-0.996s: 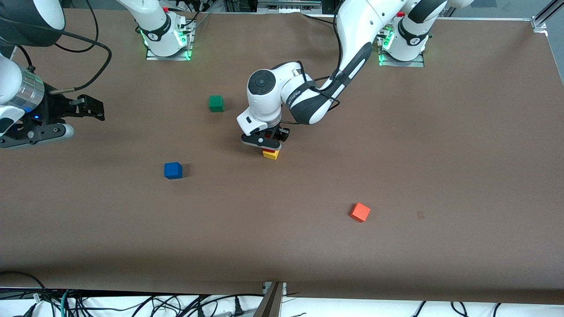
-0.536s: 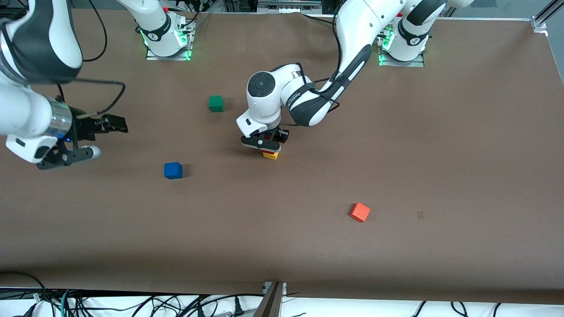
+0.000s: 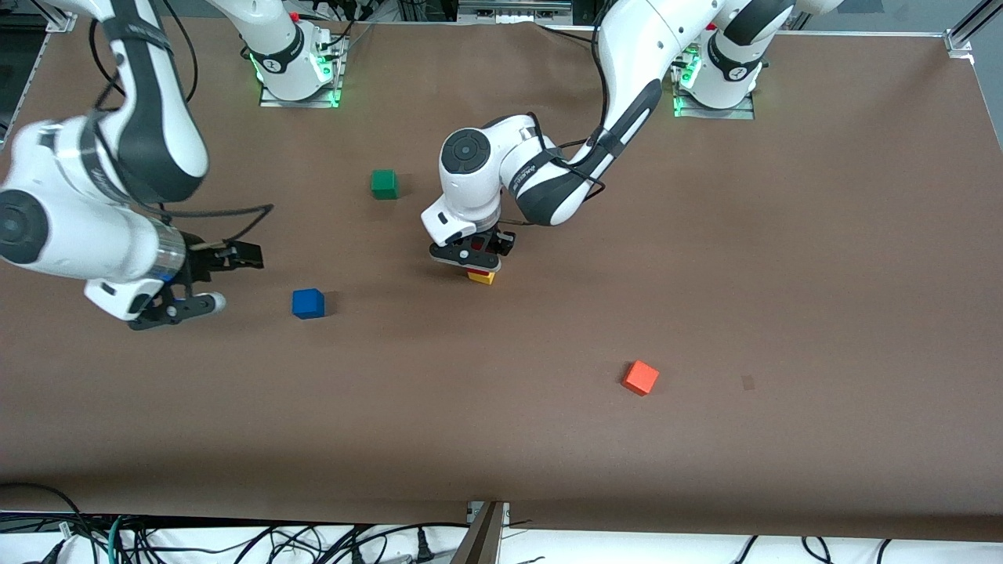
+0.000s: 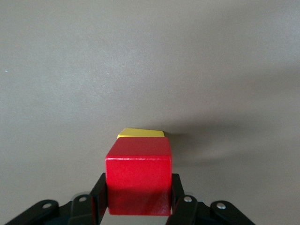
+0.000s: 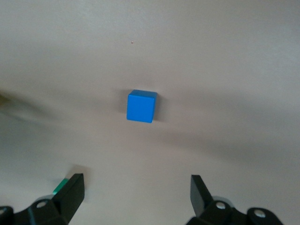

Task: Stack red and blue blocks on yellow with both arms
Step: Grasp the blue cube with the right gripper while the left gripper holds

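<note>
- The left gripper is low over the middle of the brown table, and its two fingers press the sides of the red cube.
- The red cube is directly above the yellow cube; in the left wrist view only a thin yellow strip shows past its top edge. I cannot tell if the two cubes touch.
- The right gripper hangs in the air over the table toward the right arm's end, with its fingers wide apart and nothing between them.
- The blue cube lies on the table near this gripper, just ahead of its fingertips toward the middle of the table. In the right wrist view the blue cube sits apart from the fingers.
- A green cube stands beside the left gripper, toward the right arm's end and farther from the front camera than the stack.
- An orange-red cube lies well apart from both grippers, nearer to the front camera.
</note>
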Available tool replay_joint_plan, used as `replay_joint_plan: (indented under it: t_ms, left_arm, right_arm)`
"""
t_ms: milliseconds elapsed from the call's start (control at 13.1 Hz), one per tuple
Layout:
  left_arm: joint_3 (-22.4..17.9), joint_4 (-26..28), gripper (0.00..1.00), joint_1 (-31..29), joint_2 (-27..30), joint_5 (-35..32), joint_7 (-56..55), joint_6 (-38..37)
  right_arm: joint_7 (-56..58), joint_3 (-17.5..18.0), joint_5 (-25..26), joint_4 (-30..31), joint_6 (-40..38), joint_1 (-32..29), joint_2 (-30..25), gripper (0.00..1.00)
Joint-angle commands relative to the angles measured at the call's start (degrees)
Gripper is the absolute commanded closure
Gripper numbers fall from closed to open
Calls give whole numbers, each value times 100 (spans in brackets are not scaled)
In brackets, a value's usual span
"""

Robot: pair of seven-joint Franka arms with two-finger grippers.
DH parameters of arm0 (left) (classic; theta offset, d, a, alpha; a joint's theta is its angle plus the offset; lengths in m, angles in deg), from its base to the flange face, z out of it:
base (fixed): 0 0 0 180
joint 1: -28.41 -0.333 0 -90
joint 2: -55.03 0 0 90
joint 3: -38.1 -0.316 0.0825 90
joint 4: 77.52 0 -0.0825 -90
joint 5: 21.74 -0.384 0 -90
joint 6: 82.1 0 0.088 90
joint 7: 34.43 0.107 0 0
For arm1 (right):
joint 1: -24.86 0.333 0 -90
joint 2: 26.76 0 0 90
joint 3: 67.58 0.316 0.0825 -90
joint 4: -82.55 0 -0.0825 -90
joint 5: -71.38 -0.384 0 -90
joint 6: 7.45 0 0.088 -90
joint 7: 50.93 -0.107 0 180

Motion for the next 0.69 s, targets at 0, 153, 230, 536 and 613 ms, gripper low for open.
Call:
replay_joint_plan:
  t_ms: [0, 153, 230, 536, 613]
  left_arm:
    - [2, -232, 69, 38, -105, -129, -86, -140]
    - [2, -232, 69, 38, -105, -129, -86, -140]
    - [2, -232, 68, 38, -105, -137, -86, -140]
    - [-7, -223, 68, 47, -105, -155, -86, -140]
    - [-7, -223, 68, 47, -105, -155, -86, -140]
  right_arm:
    - [13, 12, -102, 156, 538, 5, 252, 0]
    - [21, 12, -67, 218, 977, 49, 560, 0]
    - [21, 12, -67, 410, 1388, 49, 640, 0]
    - [4, 12, -111, 1149, 2754, 172, 745, 0]
    - [-40, 20, -111, 1211, 2920, 181, 798, 0]
